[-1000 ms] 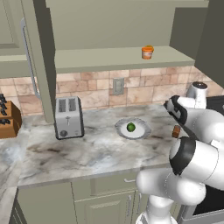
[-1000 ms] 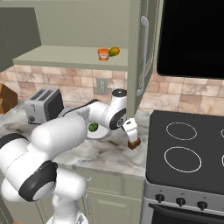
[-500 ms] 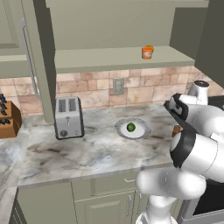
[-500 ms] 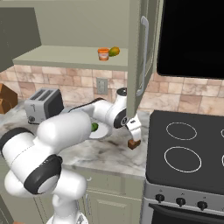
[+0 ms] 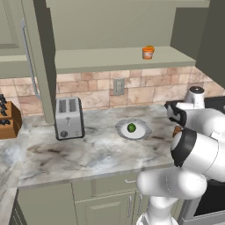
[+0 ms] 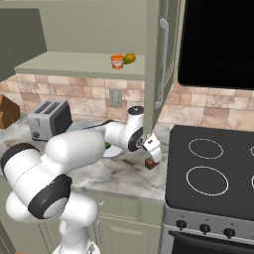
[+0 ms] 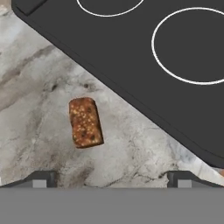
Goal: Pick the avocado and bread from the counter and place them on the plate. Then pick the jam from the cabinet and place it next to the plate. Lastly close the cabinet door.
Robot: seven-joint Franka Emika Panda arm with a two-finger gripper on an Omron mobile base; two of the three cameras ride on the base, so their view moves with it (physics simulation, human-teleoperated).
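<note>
The bread (image 7: 85,122), a reddish-brown chunk, lies on the marble counter (image 7: 30,100) beside the stove edge. My gripper (image 7: 113,179) hangs open just above it, a fingertip on either side and nothing between them. In the right base view the gripper (image 6: 153,148) hovers over the bread (image 6: 150,163). The avocado (image 5: 131,128) sits on the plate (image 5: 143,133), left of the hand. The orange jam (image 5: 148,52) stands on the shelf of the cabinet (image 5: 110,59). The cabinet door (image 6: 154,64) stands open, handle (image 6: 162,64) facing out.
A black stove (image 6: 213,173) borders the counter on the right, close to the bread. A yellow-green fruit (image 6: 130,58) sits beside the jam (image 6: 117,61). A toaster (image 5: 69,117) and a knife block (image 5: 8,121) stand to the left.
The hand has shifted slightly toward the stove and settled over the bread. Its jaws stay open. Avocado, plate and jam have not moved.
</note>
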